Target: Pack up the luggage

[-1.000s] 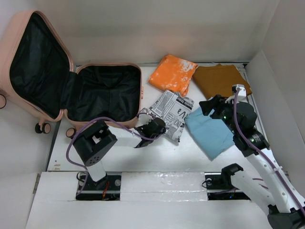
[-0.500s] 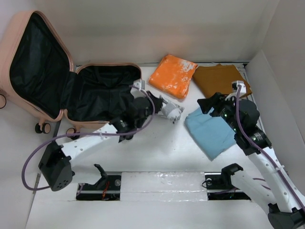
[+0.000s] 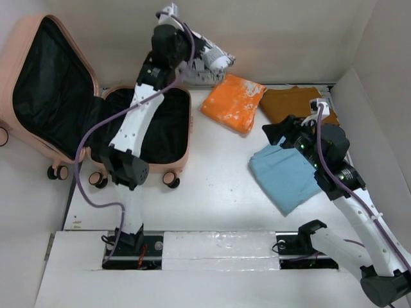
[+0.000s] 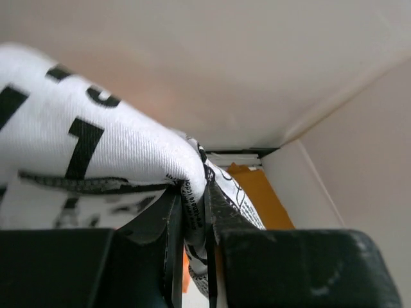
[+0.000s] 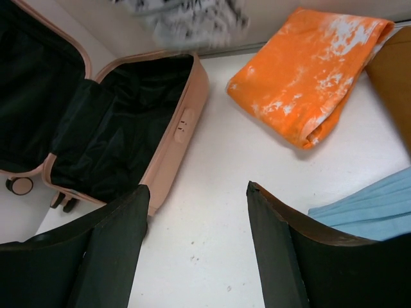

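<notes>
The luggage (image 3: 187, 131) lies open at the left, a pale pink shell with black lining, its lid (image 3: 14, 70) leaning back. My left gripper (image 3: 198, 59) is raised high over the suitcase's far right corner, shut on a white newspaper-print cloth (image 3: 216, 61). In the left wrist view the cloth (image 4: 96, 147) bunches above the left gripper (image 4: 192, 192), pinched between the jaws. My right gripper (image 3: 273, 135) hovers open over the table by a blue cloth (image 3: 286, 176). The right wrist view has the right gripper (image 5: 196, 186) holding nothing, above bare table beside the luggage (image 5: 176, 128).
A folded orange cloth (image 3: 234, 99) and a brown cloth (image 3: 295, 102) lie at the back right. White walls close in the back and the right side. The suitcase's caster wheels (image 3: 170, 181) face the near edge.
My left arm has lifted the newspaper-print cloth off the table and swung it up and back, high over the suitcase. The right arm has hardly moved.
</notes>
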`<state>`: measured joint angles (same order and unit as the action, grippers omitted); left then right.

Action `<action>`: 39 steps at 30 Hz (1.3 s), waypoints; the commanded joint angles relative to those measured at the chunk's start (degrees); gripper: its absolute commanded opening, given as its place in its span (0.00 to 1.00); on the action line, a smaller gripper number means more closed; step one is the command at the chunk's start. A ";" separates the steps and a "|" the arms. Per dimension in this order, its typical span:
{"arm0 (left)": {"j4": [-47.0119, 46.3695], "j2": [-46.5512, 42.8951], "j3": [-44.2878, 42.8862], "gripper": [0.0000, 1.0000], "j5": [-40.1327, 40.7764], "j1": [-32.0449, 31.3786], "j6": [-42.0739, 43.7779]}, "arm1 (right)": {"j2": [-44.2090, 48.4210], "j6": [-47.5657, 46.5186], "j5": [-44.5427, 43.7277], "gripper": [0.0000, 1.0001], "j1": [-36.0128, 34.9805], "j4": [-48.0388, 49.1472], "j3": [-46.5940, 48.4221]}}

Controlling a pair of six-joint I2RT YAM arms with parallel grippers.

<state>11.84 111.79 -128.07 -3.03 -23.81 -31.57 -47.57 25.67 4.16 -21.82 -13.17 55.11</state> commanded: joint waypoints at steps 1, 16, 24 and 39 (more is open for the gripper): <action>5.21 2.89 -16.23 0.00 -9.34 8.30 1.26 | 0.37 -0.80 -0.21 0.68 -0.50 1.48 3.51; -36.07 -33.83 83.11 0.00 -7.51 29.43 -8.32 | -0.77 -0.80 1.81 0.68 -1.64 3.94 -2.99; -31.27 -35.22 89.40 0.00 3.80 29.44 -12.37 | 1.96 -0.80 1.90 0.68 -1.64 3.94 -5.19; -22.21 -59.07 86.15 0.82 15.09 25.57 -14.49 | -0.33 -0.27 1.90 0.72 -2.70 3.94 -5.72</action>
<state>-10.07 49.67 -38.11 14.06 2.02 -48.10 -47.72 25.30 5.91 -23.68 -11.99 49.74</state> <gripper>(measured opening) 0.819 0.719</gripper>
